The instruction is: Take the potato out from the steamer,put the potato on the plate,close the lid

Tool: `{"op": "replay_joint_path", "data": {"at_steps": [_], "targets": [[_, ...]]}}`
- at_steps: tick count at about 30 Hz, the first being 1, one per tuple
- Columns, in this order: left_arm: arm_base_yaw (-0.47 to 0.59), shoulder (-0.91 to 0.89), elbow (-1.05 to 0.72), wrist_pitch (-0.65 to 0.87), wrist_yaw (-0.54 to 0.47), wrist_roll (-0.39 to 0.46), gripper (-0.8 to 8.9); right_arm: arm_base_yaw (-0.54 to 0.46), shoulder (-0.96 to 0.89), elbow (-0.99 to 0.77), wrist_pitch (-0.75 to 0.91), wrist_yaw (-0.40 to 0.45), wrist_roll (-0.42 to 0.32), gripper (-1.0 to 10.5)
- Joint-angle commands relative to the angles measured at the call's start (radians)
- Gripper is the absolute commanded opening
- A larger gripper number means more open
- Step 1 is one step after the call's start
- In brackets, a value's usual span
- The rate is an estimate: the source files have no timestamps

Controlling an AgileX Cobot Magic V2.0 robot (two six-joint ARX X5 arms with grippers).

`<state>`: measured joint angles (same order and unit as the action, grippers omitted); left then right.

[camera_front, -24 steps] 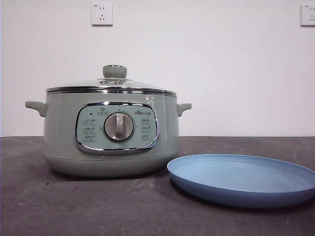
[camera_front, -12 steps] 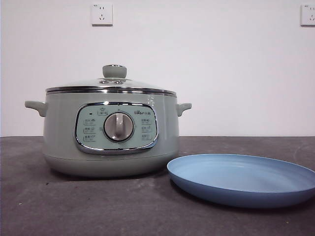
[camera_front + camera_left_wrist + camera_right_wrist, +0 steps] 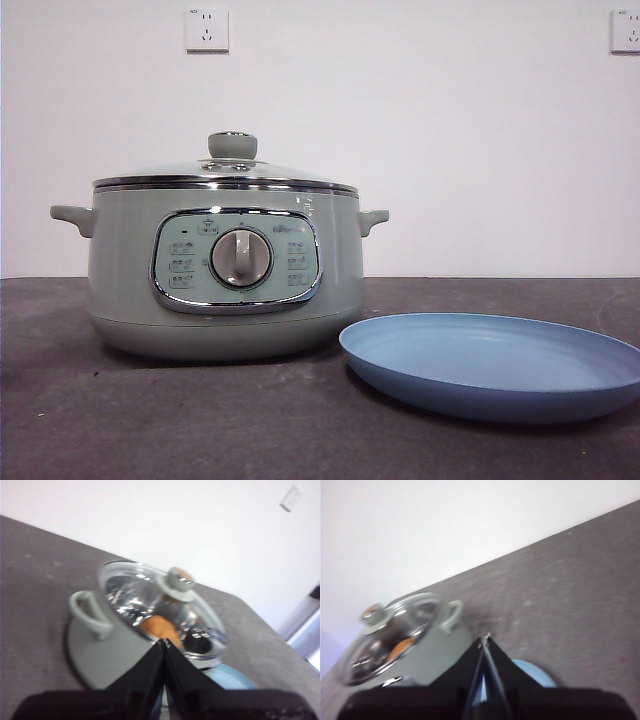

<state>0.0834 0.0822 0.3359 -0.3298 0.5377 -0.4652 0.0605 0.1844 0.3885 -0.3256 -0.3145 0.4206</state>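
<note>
I am looking level across the dark table [image 3: 180,420] from the front camera, and the steamer [image 3: 225,270] is standing on the left side with its dial facing me. The lid [image 3: 226,176] is sitting flat on its rim, knob up, so the pot is closed. The plate [image 3: 495,365] is lying empty to the right of the steamer and a little nearer to me, its left edge just beside the pot's base; I cannot tell whether they are touching.

No arm is showing in the front view. Through my left wrist camera the left gripper [image 3: 164,644] is hanging above the table near the steamer's handle side, its two black jaws pressed together tip to tip and gripping nothing. Under the glass lid the potato [image 3: 159,628] is showing as an orange shape inside the pot.

Through my right wrist camera the right gripper [image 3: 485,641] is hovering over the plate's side of the table, apart from the steamer, its jaws likewise closed on each other with nothing between them. The picture is blurred.
</note>
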Motion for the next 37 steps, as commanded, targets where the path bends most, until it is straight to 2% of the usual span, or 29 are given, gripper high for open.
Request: {"op": "replay_joint_path", "data": {"at_steps": [1, 6, 10, 15, 20, 21, 23, 24, 26, 27, 29, 37], "targets": [[0.003, 0.056, 0.072, -0.035, 0.041, 0.026, -0.08, 0.002, 0.078, 0.084, -0.047, -0.071, -0.063, -0.1], [0.002, 0.179, 0.218, -0.160, 0.123, 0.169, -0.08, 0.002, 0.249, 0.265, -0.212, -0.216, -0.192, -0.1], [0.000, 0.261, 0.318, -0.282, 0.153, 0.272, -0.08, 0.006, 0.371, 0.402, -0.345, -0.292, -0.296, -0.1], [0.000, 0.345, 0.428, -0.424, 0.149, 0.394, -0.08, 0.035, 0.486, 0.547, -0.504, -0.294, -0.394, -0.1], [0.000, 0.367, 0.481, -0.450, 0.147, 0.414, 0.15, 0.041, 0.529, 0.582, -0.522, -0.293, -0.400, 0.1], [0.000, 0.367, 0.484, -0.450, 0.147, 0.414, 0.58, 0.041, 0.530, 0.582, -0.523, -0.293, -0.400, 0.3], [0.000, 0.367, 0.485, -0.450, 0.146, 0.414, 2.47, 0.041, 0.534, 0.582, -0.525, -0.293, -0.400, 1.3], [0.000, 0.367, 0.485, -0.451, 0.145, 0.413, 3.97, 0.041, 0.537, 0.582, -0.525, -0.292, -0.400, 2.2], [0.000, 0.367, 0.485, -0.450, 0.144, 0.414, 5.49, 0.041, 0.540, 0.582, -0.525, -0.289, -0.400, 3.9], [0.000, 0.367, 0.485, -0.449, 0.144, 0.414, 5.63, 0.041, 0.542, 0.582, -0.525, -0.289, -0.399, 4.7], [0.000, 0.367, 0.485, -0.449, 0.145, 0.414, 5.63, 0.041, 0.543, 0.582, -0.525, -0.289, -0.391, 5.6], [0.000, 0.379, 0.486, -0.420, 0.143, 0.413, 5.63, 0.041, 0.544, 0.582, -0.525, -0.288, -0.388, 5.7]]}}
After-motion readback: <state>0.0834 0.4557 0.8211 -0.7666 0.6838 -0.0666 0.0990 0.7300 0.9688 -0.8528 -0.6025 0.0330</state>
